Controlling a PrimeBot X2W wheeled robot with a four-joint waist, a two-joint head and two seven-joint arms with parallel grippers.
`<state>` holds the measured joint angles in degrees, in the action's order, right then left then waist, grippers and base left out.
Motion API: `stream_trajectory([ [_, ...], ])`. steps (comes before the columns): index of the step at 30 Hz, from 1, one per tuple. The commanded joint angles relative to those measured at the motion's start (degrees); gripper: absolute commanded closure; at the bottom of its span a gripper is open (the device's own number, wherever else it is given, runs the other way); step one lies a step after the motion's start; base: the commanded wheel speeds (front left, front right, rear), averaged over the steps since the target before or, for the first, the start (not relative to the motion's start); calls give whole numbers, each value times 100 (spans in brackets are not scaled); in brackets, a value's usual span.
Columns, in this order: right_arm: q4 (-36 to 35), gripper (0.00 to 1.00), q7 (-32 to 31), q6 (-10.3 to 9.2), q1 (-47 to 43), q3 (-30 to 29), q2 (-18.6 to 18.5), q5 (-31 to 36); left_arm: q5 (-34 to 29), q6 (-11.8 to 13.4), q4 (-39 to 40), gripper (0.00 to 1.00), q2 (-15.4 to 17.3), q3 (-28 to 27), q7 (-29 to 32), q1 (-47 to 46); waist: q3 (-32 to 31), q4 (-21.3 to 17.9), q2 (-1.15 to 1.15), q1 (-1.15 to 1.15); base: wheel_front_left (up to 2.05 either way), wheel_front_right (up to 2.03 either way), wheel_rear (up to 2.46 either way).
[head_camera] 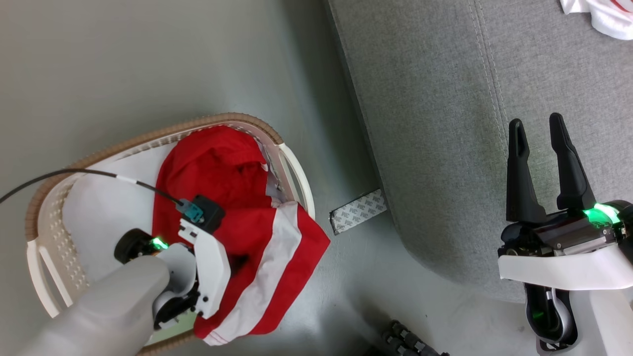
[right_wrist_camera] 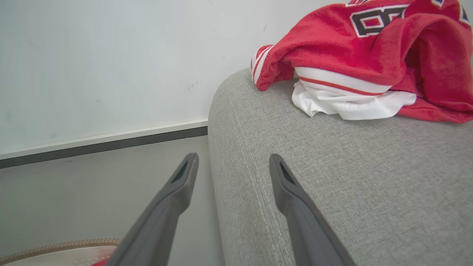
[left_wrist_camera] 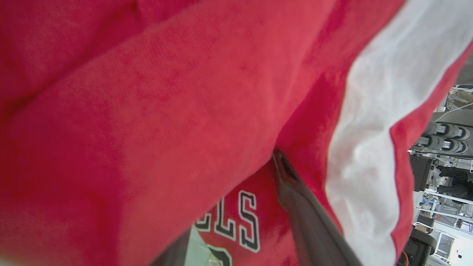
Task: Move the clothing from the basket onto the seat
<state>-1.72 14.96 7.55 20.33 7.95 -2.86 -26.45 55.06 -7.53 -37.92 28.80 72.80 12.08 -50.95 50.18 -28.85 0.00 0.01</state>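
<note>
Over basket (head_camera: pixel 148 133) rim clothing (head_camera: pixel 222 168) drapes; bare floor (head_camera: pixel 148 59) before seat (head_camera: pixel 435 123) edge.

The smooth grey-green floor (head_camera: pixel 148 59) carried a rounded white perforated plastic basket with a tan rim (head_camera: pixel 227 117), well left of the right pincer (head_camera: pixel 536 119); a small patterned white strip (head_camera: pixel 358 211) lay between them; the large light grey fabric seat (head_camera: pixel 435 148) stood beneath that pincer, bearing a red-and-white heap of soft clothing (right_wrist_camera: pixel 369 55) beyond its fingertips.

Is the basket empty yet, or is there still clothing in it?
Not empty: red clothing with a white stripe lies in the basket, one end draped over its rim.
</note>
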Motion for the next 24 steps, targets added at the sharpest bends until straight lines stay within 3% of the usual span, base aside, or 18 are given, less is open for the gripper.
stream_trajectory([
  [1, -8, 0, 15, -13, -28, -22, 12, -42, 38, 6, 40, 100, 35, 17, -29, -77, 7, 3, 0, -1, 0, 0, 0],
  [16, 101, 0, 15, -13, 175, 71, 10, -70, 100, 6, 20, 100, 219, 63, -289, -69, -170, -52, 0, -1, 0, 0, 0],
  [24, 222, 0, 15, -13, 221, -103, 6, 251, 116, 6, 94, 100, -90, 62, -910, 91, -943, 349, 0, -1, 0, 0, 0],
])
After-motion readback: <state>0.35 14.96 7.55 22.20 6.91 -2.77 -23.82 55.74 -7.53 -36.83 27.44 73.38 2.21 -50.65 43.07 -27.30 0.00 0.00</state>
